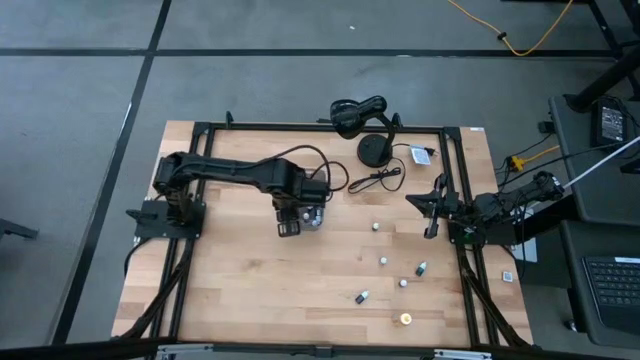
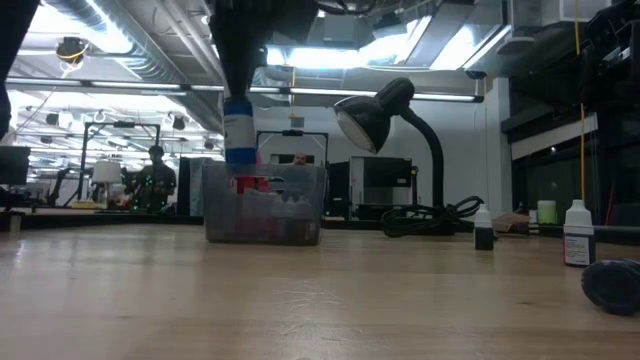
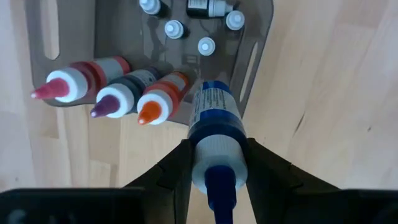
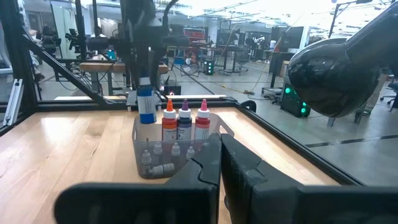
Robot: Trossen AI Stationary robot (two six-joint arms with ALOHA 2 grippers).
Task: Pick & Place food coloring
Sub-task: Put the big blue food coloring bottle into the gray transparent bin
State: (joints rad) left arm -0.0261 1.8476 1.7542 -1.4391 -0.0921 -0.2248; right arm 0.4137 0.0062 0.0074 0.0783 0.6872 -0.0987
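Note:
My left gripper (image 3: pixel 219 155) is shut on a blue dropper bottle with a white label and dark blue cap (image 3: pixel 214 134). It hangs at the corner of the gray tray (image 3: pixel 258 37), which stands mid-table (image 1: pixel 313 217). Pink-, purple- and orange-capped bottles (image 3: pixel 118 93) stand in the tray beside several tiny white-capped ones (image 3: pixel 205 45). Several small bottles lie scattered on the table's right half (image 1: pixel 383 261). My right gripper (image 4: pixel 221 158) is shut and waits at the table's right edge (image 1: pixel 432 222), touching nothing. My left gripper pinches the blue-capped bottle between its two fingers (image 3: pixel 177 165) at the upper body just under the cap (image 3: pixel 219 163). The fingers come from above, pointing down. The bottle hangs upright below them, lifted clear, with its base (image 2: pixel 238 158) about level with the tray's rim (image 2: pixel 290 168).
A black desk lamp (image 1: pixel 360 112) with a round base (image 1: pixel 376 150) and cable stands at the far edge, behind the tray. Black frame rails (image 1: pixel 462 190) run along the table's sides. A person (image 2: pixel 155 175) stands far off in the room.

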